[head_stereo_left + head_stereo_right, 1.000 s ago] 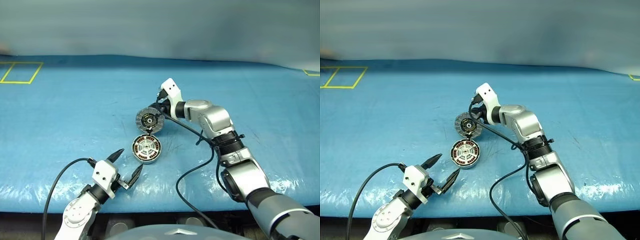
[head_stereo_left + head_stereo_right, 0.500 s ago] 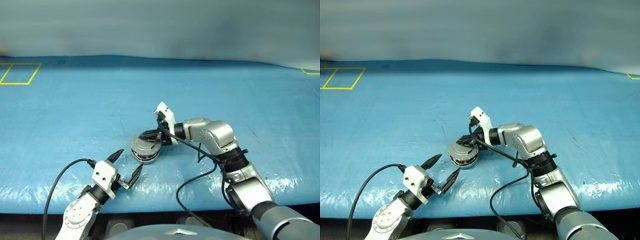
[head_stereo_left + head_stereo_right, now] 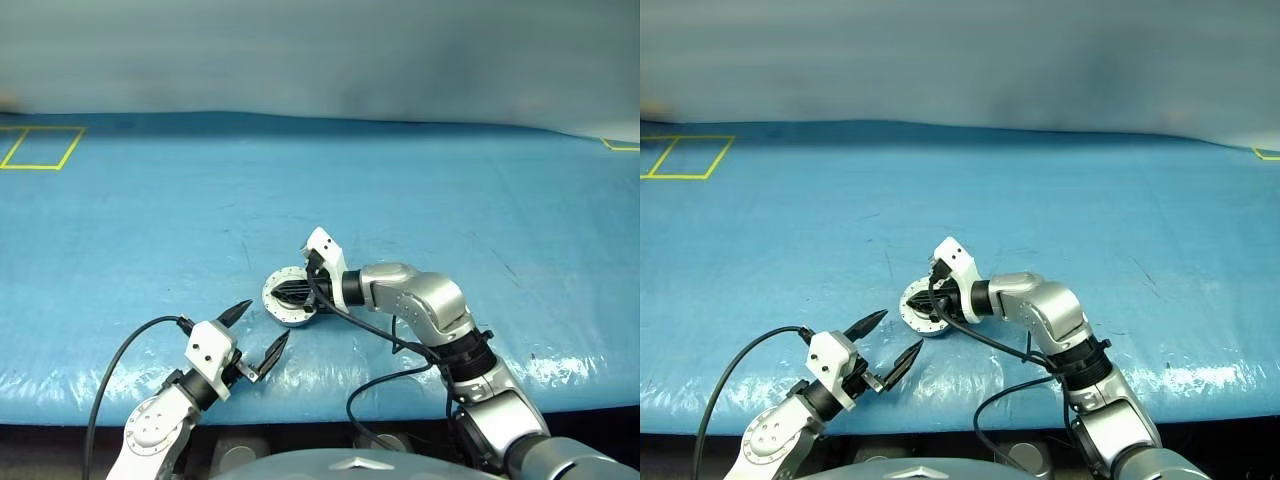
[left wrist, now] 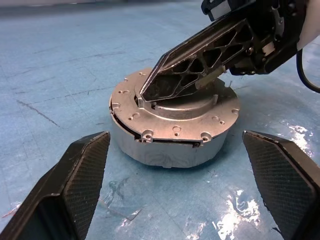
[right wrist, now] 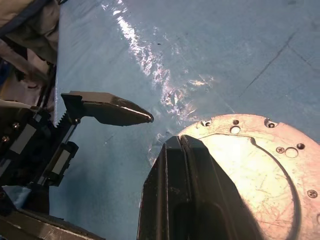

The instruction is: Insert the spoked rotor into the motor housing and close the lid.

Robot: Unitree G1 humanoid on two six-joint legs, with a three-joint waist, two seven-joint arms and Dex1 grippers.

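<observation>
- We see the lid (image 4: 175,117) down on the motor housing (image 4: 165,150), mid blue bench (image 3: 450,190).
- Our right gripper (image 4: 150,90) jaws shut, pressed flat on lid.
- Our left gripper (image 3: 258,333) jaws wide, near the housing, holding nothing.

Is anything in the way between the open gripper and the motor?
Nothing visible. Bare blue table lies between the open left gripper and the housing. The lid is down on it, with the shut right gripper resting on top.
</observation>
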